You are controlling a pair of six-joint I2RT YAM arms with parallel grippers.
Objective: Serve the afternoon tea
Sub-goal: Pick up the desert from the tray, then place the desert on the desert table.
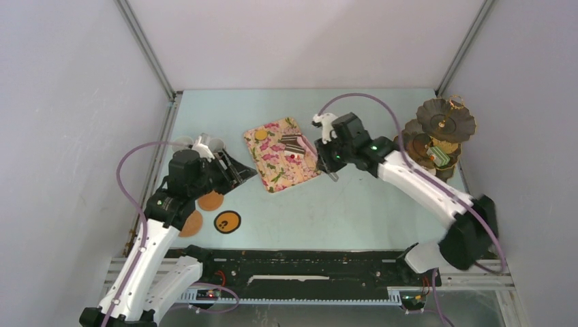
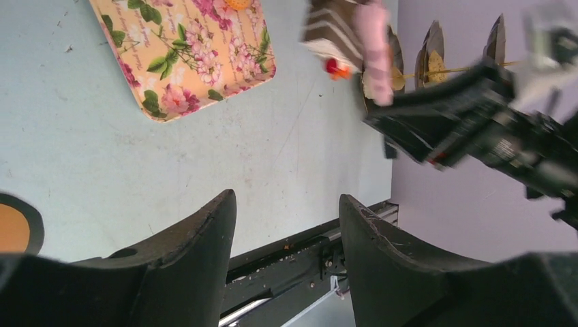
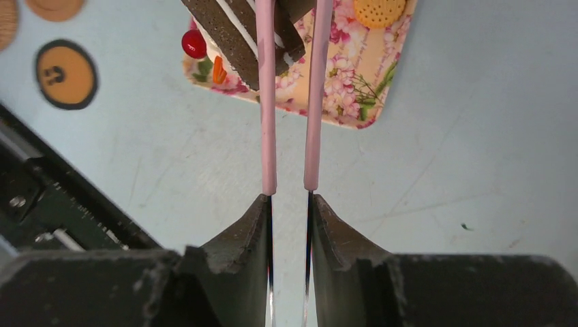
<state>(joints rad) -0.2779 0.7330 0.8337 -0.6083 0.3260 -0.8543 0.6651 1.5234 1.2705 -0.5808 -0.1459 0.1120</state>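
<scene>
Cake slice (image 3: 228, 37) sits straight ahead of the right end effector (image 3: 290, 201), between the pink tongs (image 3: 267, 102) it clenches, at the floral tray (image 3: 354, 95) edge; left end effector (image 2: 286, 204) stands released, empty.

The pink tongs (image 3: 267, 102) and cake slice (image 3: 232, 34) ran off the right wrist view's top edge; the left wrist view cut a coaster (image 2: 13, 230) at its left edge.
</scene>
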